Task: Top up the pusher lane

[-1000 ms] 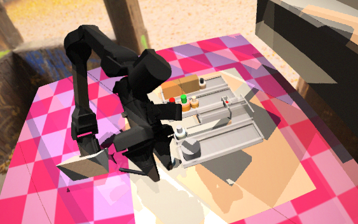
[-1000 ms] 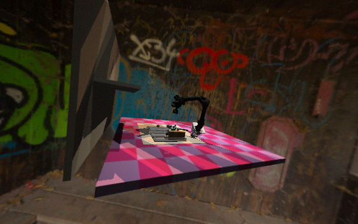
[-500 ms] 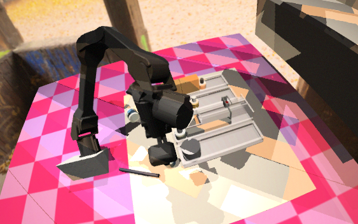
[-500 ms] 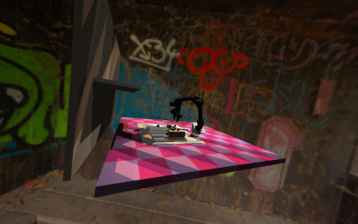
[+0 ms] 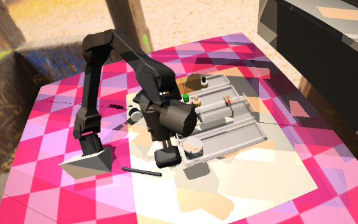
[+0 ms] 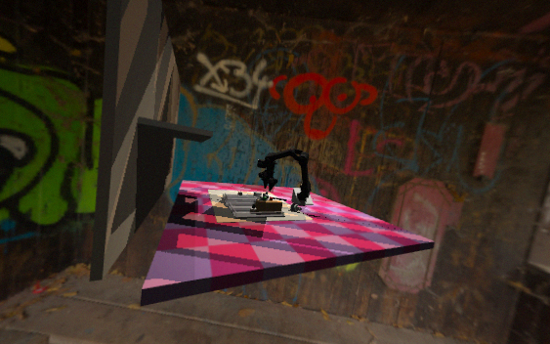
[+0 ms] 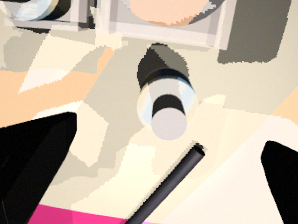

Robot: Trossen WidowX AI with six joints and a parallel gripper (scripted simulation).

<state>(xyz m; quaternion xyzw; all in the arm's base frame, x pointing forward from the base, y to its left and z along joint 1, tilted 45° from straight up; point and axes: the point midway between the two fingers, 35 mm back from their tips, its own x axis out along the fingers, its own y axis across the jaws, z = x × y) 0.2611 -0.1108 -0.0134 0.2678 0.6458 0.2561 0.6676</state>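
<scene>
My gripper (image 5: 168,158) (image 7: 172,136) (image 6: 269,185) is open and empty, pointing down at the mat just in front of the grey lane tray (image 5: 254,135) (image 6: 240,200). In the wrist view a small loose jar with a white lid (image 7: 166,106) stands on the mat below and between my fingers, apart from both. In the top view my gripper hides it. Another small pale jar (image 5: 135,114) stands on the mat left of my gripper. The pusher plate with a red dot (image 5: 228,100) stands mid-tray.
A wide jar with a peach lid (image 5: 192,147) fills the front of the nearest lane. A thin black rod (image 5: 140,172) (image 7: 160,196) lies on the mat by my gripper. A brown box (image 5: 191,83), a dark-capped bottle (image 5: 205,83) and a green-capped jar (image 5: 185,98) stand at the tray's back.
</scene>
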